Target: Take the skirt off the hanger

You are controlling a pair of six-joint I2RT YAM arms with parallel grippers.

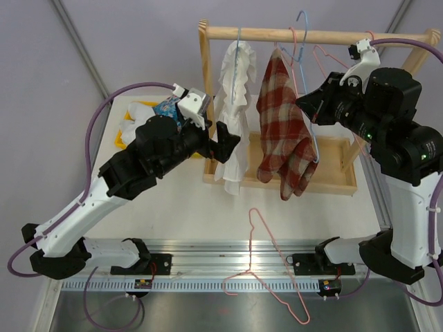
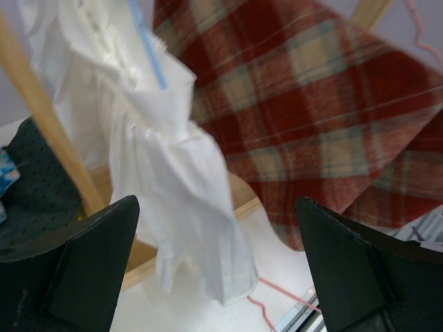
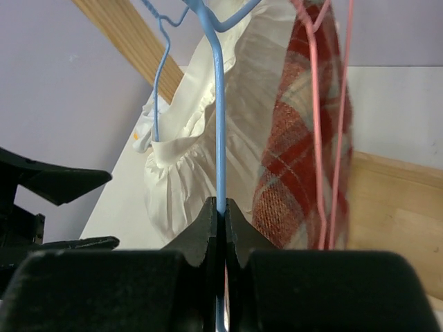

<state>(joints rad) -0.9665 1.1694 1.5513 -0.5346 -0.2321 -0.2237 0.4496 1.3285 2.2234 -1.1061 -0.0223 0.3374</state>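
Right gripper (image 3: 220,204) is clamped tight on the wire of a blue hanger (image 3: 220,124), which runs up toward the rail of the wooden rack (image 1: 291,34). Left gripper (image 1: 225,142) has its jaws spread wide, holding nothing, and is pointed at the white skirt (image 1: 234,104) just at its 3 o'clock in the top view. Whether the fingers touch the cloth, can't tell. The skirt hangs from the rail on a second blue hanger. A red plaid garment (image 1: 284,131) hangs at the skirt's 3 o'clock on a pink wire. A loose pink hanger (image 1: 266,270) lies on the table at 6 o'clock of the rack.
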